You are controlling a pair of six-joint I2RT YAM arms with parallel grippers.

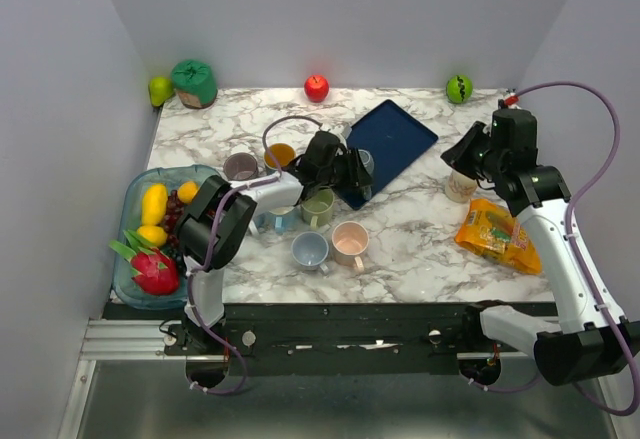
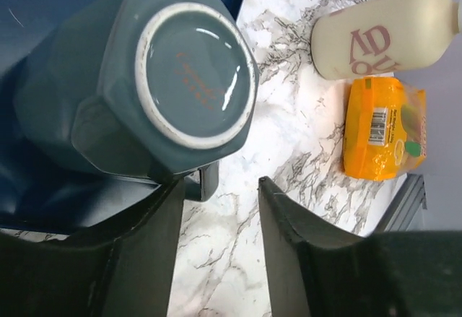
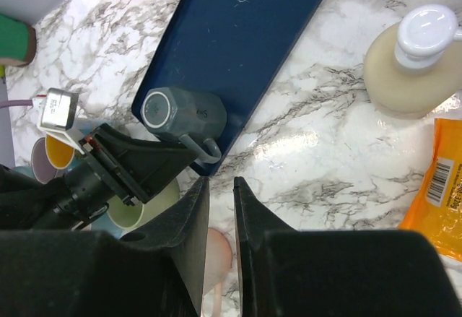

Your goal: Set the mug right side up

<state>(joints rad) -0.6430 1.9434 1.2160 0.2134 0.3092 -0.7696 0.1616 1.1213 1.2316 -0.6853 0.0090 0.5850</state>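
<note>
We see the mug (image 2: 184, 79) base-up, mouth down, on the near corner of the dark blue tray (image 3: 245, 35), with its handle inside the tray edge. The left pincer (image 2: 220, 230) sits just beside the mug with its fingers apart, clamped on nothing. The right pincer (image 3: 221, 209) hangs above the bench with a narrow gap between its fingers, holding nothing. The teal dish (image 1: 125, 199) at the left holds a mango, a dragon fruit (image 1: 155, 271) and dark grapes. Upright cups stand near the left arm, among them green (image 1: 318, 204), blue (image 1: 310, 249) and pink (image 1: 350, 242). Others are partly covered by the arm. The cream bottle (image 2: 382, 32) has reddish letters, and we read "AD" for sure, the rest unclear. The orange packet (image 2: 382, 126) shows a barcode, with print too small to read. The reddish stamp on the mug base is unreadable. From the top camera the mug is mostly hidden behind the left pincer.
</note>
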